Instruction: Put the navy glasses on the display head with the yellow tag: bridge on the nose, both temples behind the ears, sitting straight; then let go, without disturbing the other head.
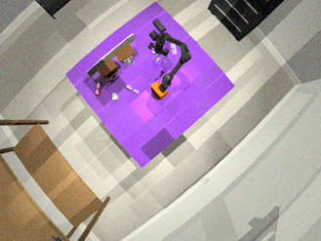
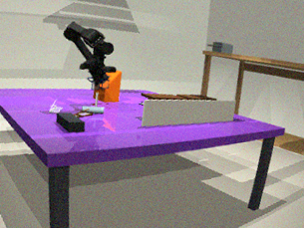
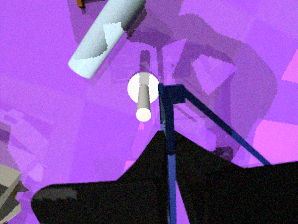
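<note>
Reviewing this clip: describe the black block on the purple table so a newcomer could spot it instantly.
Start at the purple table in the exterior view and look to its near left edge. The black block lies flat there, in front of the arm's orange base. It is the only dark, low, brick-shaped thing; the pale tube beside it is round.

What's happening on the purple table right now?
The single arm has its jaws closed on the navy glasses, held above the purple table. The wrist view shows the dark blue frame running out of the gripper, with a pale cylinder and a small white peg below. The glasses are not on either display head yet.
</note>
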Tool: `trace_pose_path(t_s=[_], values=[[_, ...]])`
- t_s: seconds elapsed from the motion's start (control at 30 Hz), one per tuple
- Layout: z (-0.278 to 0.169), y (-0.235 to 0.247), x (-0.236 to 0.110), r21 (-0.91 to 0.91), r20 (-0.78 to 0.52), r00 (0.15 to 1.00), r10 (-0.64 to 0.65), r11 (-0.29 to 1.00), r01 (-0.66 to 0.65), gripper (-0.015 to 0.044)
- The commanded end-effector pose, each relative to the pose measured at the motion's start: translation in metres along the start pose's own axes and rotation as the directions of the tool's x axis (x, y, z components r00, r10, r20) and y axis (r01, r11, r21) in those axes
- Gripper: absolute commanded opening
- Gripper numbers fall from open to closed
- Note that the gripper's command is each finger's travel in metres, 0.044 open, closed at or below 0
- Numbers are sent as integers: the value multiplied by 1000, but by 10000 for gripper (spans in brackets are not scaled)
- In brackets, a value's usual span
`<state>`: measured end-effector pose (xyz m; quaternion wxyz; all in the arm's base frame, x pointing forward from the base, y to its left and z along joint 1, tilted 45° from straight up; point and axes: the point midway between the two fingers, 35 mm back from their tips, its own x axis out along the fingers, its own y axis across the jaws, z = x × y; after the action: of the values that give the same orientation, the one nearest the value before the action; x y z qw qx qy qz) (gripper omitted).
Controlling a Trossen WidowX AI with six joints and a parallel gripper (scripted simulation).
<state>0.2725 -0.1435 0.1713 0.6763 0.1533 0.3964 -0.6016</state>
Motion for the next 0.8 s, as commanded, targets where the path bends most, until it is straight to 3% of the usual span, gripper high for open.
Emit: trace_pose_path(t_s=[0.0, 0.3, 0.77], values=[[-3, 10, -2, -181, 6, 1000, 2, 984, 0, 0], [-11, 28, -2, -522, 9, 1000, 1, 853, 4, 0], [-25, 52, -2, -871, 16, 1000, 0, 490, 14, 0]])
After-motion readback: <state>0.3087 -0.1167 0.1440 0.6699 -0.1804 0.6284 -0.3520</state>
